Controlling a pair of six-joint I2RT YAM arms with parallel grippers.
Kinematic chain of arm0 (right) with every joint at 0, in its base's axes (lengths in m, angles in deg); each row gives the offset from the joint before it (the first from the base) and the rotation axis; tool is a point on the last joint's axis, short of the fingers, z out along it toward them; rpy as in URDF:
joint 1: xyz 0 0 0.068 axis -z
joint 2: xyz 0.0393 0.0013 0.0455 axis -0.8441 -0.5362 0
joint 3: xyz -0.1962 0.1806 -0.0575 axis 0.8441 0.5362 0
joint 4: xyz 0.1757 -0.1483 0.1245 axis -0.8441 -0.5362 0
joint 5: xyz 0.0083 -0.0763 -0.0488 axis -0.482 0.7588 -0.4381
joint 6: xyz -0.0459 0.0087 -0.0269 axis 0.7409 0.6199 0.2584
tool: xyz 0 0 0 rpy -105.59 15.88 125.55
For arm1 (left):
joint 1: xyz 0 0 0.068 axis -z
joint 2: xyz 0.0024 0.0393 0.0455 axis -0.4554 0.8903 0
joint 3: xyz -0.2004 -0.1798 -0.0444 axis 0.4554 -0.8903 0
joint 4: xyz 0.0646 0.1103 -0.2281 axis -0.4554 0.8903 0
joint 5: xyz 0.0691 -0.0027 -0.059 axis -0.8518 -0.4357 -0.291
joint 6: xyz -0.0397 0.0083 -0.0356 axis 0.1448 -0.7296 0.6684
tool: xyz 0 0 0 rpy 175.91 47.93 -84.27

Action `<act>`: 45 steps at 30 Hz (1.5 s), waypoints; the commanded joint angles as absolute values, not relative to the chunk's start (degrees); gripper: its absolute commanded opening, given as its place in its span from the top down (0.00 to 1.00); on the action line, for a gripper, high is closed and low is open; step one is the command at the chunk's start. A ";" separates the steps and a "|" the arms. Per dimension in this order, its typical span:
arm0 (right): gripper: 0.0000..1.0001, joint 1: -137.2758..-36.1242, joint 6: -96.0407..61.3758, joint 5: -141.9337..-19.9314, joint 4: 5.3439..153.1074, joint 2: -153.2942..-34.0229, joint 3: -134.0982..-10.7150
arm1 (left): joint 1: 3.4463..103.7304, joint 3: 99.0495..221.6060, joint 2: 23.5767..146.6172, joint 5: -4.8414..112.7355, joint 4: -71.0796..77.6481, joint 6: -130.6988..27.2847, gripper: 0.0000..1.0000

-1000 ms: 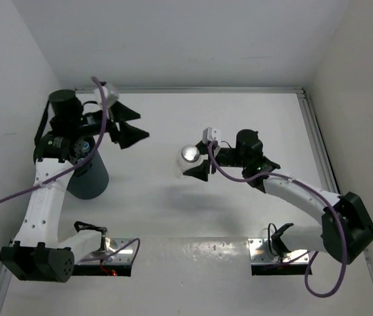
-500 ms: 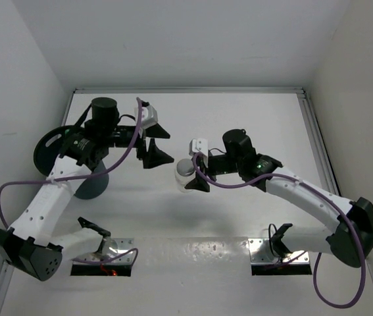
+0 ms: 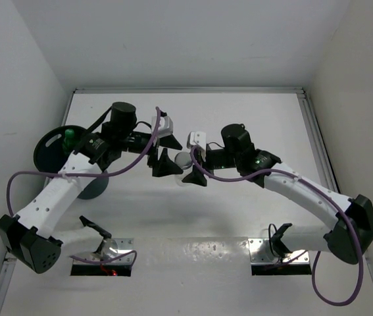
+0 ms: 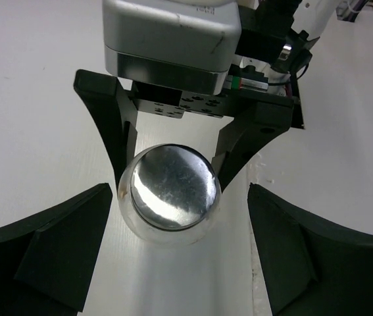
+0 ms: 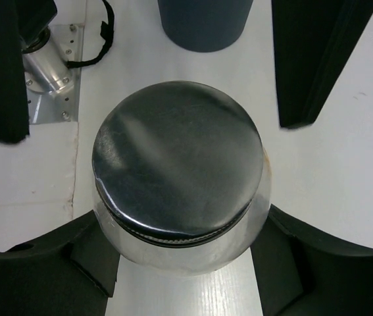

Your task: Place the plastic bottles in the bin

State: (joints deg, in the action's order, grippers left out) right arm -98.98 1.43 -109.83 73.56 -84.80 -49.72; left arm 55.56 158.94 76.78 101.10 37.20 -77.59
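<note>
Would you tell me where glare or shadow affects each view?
Left wrist: the clear bottle shows glare on its shiny end. Right wrist: its end looks dark, with pale streaks. Top external: even light, faint shadows on the table.

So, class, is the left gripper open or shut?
Open. The left gripper has its fingers wide apart, with bare gaps on both sides of the clear bottle.

White table [image 3: 239, 118], boxed in by white walls [image 3: 186, 39] at the back, left and right. Metal rail [image 3: 186, 89] along the far and right table edges. Two metal plates at the near edge: left [image 3: 117, 249], right [image 3: 260, 249]. Clear bottle [image 3: 183, 160] with a silver lid, upright over mid-table; shiny lid faces up, base faces down.
</note>
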 commanded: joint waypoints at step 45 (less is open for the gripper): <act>0.00 -89.04 -6.83 -107.39 76.39 -79.46 -47.84 | 21.74 205.20 84.82 68.49 57.74 -62.67 1.00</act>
